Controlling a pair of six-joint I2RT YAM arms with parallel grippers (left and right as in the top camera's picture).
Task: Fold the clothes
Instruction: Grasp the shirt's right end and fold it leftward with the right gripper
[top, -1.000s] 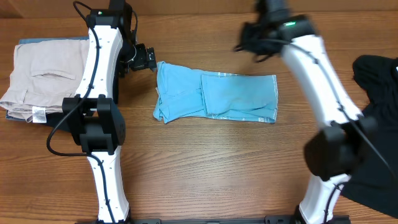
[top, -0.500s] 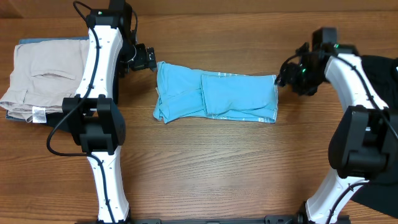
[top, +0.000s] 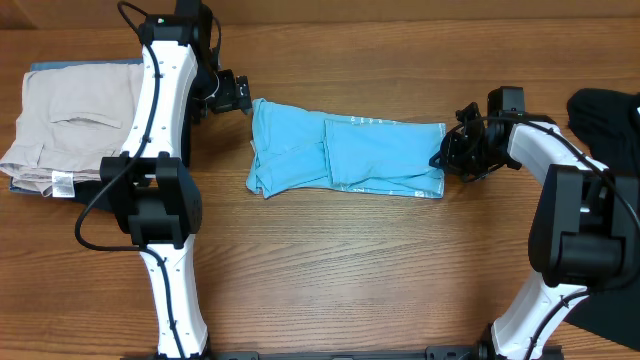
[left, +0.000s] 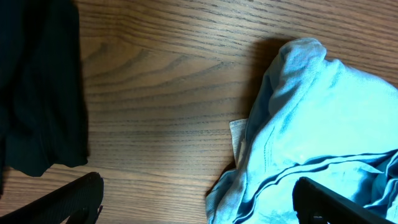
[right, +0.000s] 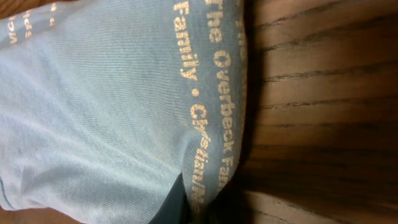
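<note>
The light blue T-shirt (top: 345, 155) lies folded into a long strip at the middle of the wooden table. My left gripper (top: 240, 95) hovers at its upper left corner. In the left wrist view its fingers (left: 199, 208) are wide apart and empty, with the crumpled shirt edge (left: 311, 124) between them on the right. My right gripper (top: 450, 155) is low at the shirt's right edge. In the right wrist view the printed hem (right: 211, 124) runs down the middle, and a dark finger (right: 177, 205) presses a fold of it, so it looks shut on the cloth.
Beige trousers (top: 60, 125) lie folded at the far left. A black garment (top: 610, 130) lies at the right edge. Dark cloth (left: 37, 87) also shows on the left of the left wrist view.
My right arm swung from high at the back down to the shirt's right edge and lowered onto the hem. The left arm and the shirt have not moved.
</note>
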